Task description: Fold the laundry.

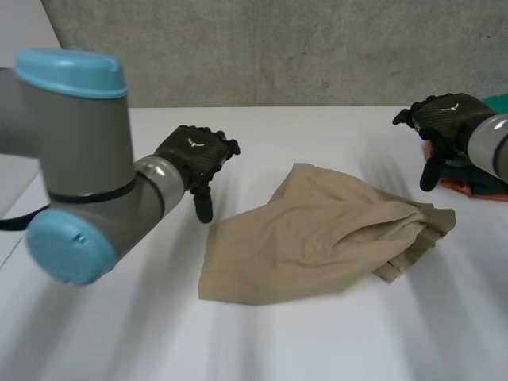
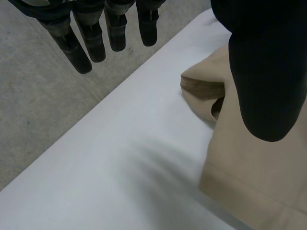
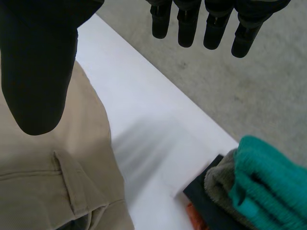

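We see a tan garment (image 1: 317,234) rumpled on the tabletop (image 1: 317,341), its folding apparently barely begun; left hand (image 1: 194,155) and right hand (image 1: 444,119) hover beside it, fingers (image 2: 117,33) straight, holding nothing.

Tan shorts (image 1: 317,238), crumpled, flat on white table (image 1: 119,333)

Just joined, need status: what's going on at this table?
A crumpled beige cloth garment lies unfolded in the middle of the white table. The robot's left hand is beside the garment's left edge, fingers open, holding nothing. The right hand is at the far right, by a pile of teal, grey and orange folded clothes, also open. Folding has not begun.
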Available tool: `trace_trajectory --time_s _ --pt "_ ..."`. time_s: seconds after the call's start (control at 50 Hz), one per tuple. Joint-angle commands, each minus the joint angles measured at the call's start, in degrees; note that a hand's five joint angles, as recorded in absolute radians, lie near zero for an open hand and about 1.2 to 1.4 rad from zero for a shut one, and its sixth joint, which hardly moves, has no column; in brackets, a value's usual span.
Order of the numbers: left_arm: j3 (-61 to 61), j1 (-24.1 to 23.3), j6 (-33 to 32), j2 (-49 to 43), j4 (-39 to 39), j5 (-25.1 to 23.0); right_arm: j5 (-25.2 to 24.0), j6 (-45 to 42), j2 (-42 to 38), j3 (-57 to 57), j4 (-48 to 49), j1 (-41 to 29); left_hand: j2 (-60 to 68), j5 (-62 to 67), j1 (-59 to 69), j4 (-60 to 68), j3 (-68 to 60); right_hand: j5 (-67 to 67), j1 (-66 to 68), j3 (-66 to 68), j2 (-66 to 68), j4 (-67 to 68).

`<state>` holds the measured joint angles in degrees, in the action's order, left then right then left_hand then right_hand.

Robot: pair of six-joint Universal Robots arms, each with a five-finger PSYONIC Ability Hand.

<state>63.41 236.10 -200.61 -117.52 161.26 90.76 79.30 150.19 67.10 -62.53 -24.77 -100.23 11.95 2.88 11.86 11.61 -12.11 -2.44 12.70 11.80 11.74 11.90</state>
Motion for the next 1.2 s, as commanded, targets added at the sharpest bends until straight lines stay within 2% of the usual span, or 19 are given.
trace_trajectory --time_s 0.02,0.1,0.2,0.28,0.32,0.36,0.38,0.4,0.46,0.58,0.66,0.76,0.92,0.98,1.08,1.2 --pt "12.8 -0.4 -3.4 3.9 1.7 -1.6 -4.9 -14.5 3.9 -8.0 -4.6 1.7 5.0 4.1 5.1 5.3 -4.8 1.9 -2.2 -1.3 -1.2 -1.4" --pt "15.5 -0.9 -6.2 2.1 3.4 -1.6 -3.9 -18.7 3.0 -10.7 -5.6 1.4 5.8 4.9 5.9 6.2 -5.7 -0.6 0.3 1.2 1.3 1.1" --pt "15.4 -1.4 -8.6 -2.7 7.6 -1.1 -3.0 -16.3 -0.4 -12.7 -1.5 0.8 9.4 8.4 9.4 9.7 -9.2 -7.1 6.9 7.8 7.8 7.7" --pt "13.7 -2.7 -9.6 -6.6 9.8 -0.5 -1.9 -12.9 -2.5 -13.8 3.5 0.1 13.9 13.0 14.0 14.2 -13.7 -22.9 22.7 23.6 23.6 23.5" --pt "12.2 -3.9 -10.2 -8.9 10.1 -0.2 -1.2 -11.2 -3.1 -14.2 5.7 -0.1 17.4 16.5 17.5 17.8 -17.3 -39.9 39.6 40.5 40.6 40.4" --pt "11.0 -4.5 -10.2 -10.1 10.0 0.2 -0.6 -10.3 -3.2 -14.5 6.7 -0.3 25.6 24.7 25.7 26.0 -25.5 -52.3 52.1 53.0 53.0 52.9" --pt "9.9 -5.0 -10.1 -11.0 9.9 0.7 -0.2 -9.3 -2.9 -14.9 7.5 -0.5 33.8 32.9 33.9 34.2 -33.7 -62.9 62.6 63.5 63.6 63.4" --pt "9.5 -5.3 -10.1 -11.2 9.7 1.0 -0.2 -8.7 -2.8 -15.1 7.9 -0.6 39.9 39.0 40.0 40.3 -39.8 -67.5 67.2 68.2 68.2 68.1" --pt "7.9 -6.2 -10.0 -11.2 9.0 2.2 -0.2 -7.2 -1.1 -15.3 8.4 -1.0 68.0 67.0 68.0 68.3 -67.8 -67.6 67.3 68.2 68.3 68.1" --pt "5.6 -6.1 -8.7 -6.0 7.5 4.7 -0.3 -5.2 4.1 -14.6 8.2 -1.0 68.1 67.1 68.1 68.4 -67.9 -67.6 67.3 68.2 68.3 68.1" --pt "5.3 -4.2 -6.2 2.8 6.0 5.2 -0.6 -3.6 8.4 -12.3 7.3 -0.1 68.1 67.1 68.1 68.4 -67.9 -67.6 67.3 68.2 68.3 68.1" --pt "4.1 -1.8 -3.7 17.2 1.2 3.7 -2.8 -2.9 12.8 -6.1 0.6 1.5 68.1 67.1 68.1 68.4 -67.9 -67.6 67.3 68.2 68.3 68.1" --pt "-2.7 2.1 -2.3 31.5 -8.3 -1.7 -7.0 1.2 15.3 7.9 -8.4 3.6 68.1 67.1 68.1 68.4 -67.9 -67.6 67.3 68.2 68.3 68.1" --pt "-6.1 3.1 -0.8 32.9 -9.3 -2.5 -7.1 4.3 14.9 12.6 -8.9 3.7 68.1 67.1 68.1 68.4 -67.9 -67.6 67.3 68.2 68.3 68.1" --pt "-12.9 4.5 2.3 30.2 -10.1 -1.0 -7.3 9.8 12.1 20.0 -10.4 3.4 68.1 67.1 68.1 68.4 -67.9 -67.6 67.3 68.2 68.3 68.1" --pt "-15.3 5.3 2.6 23.7 -9.9 -0.6 -6.4 9.2 7.1 21.3 -10.2 -0.7 68.1 67.1 68.1 68.4 -67.9 -67.6 67.3 68.2 68.3 68.1"
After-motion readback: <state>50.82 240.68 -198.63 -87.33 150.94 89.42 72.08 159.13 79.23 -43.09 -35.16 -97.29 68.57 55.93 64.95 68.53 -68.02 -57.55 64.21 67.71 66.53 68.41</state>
